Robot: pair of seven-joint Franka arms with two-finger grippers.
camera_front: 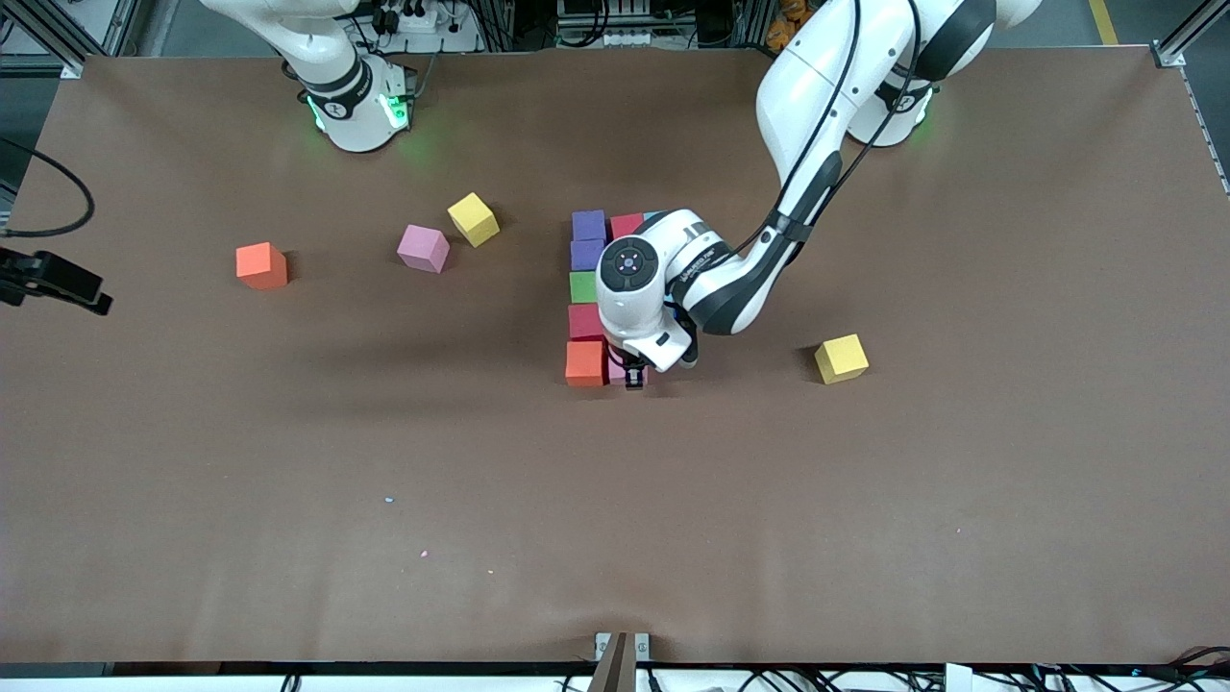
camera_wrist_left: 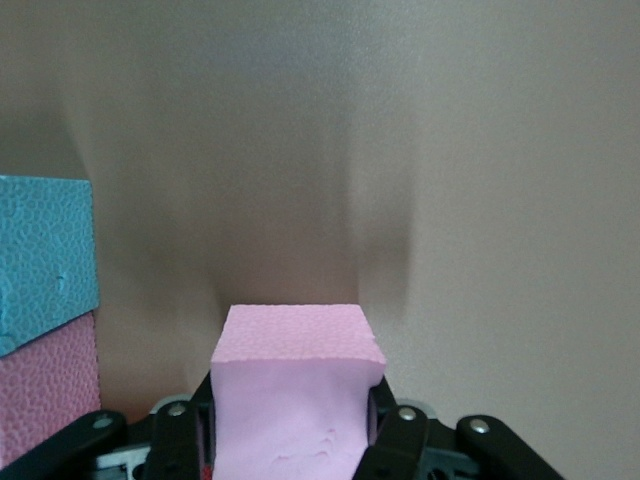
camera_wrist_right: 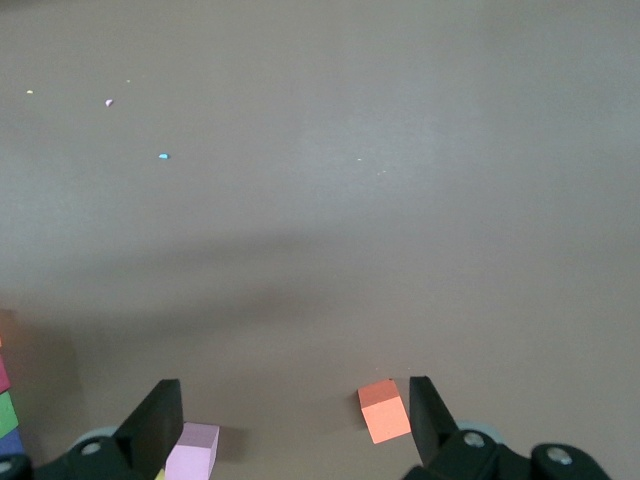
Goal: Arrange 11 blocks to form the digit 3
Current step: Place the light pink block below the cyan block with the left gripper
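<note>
My left gripper [camera_front: 634,378] [camera_wrist_left: 290,425] is shut on a pink block [camera_wrist_left: 295,385] [camera_front: 617,370], low at the table and right beside the orange block [camera_front: 584,362]. That orange block ends a column: two purple blocks [camera_front: 588,226] [camera_front: 586,255], a green block [camera_front: 583,286], then a crimson block [camera_front: 584,320]. Another crimson block [camera_front: 627,224] sits beside the top purple one. The left wrist view shows a light blue block [camera_wrist_left: 45,255] with a pink block [camera_wrist_left: 45,400] against it. My right gripper [camera_wrist_right: 295,420] hangs open and empty, high over the right arm's end of the table.
Loose blocks lie toward the right arm's end: an orange block [camera_front: 261,265] [camera_wrist_right: 385,410], a pink block [camera_front: 424,248] [camera_wrist_right: 192,450] and a yellow block [camera_front: 474,218]. Another yellow block [camera_front: 841,358] sits toward the left arm's end. My black right gripper juts over the table edge.
</note>
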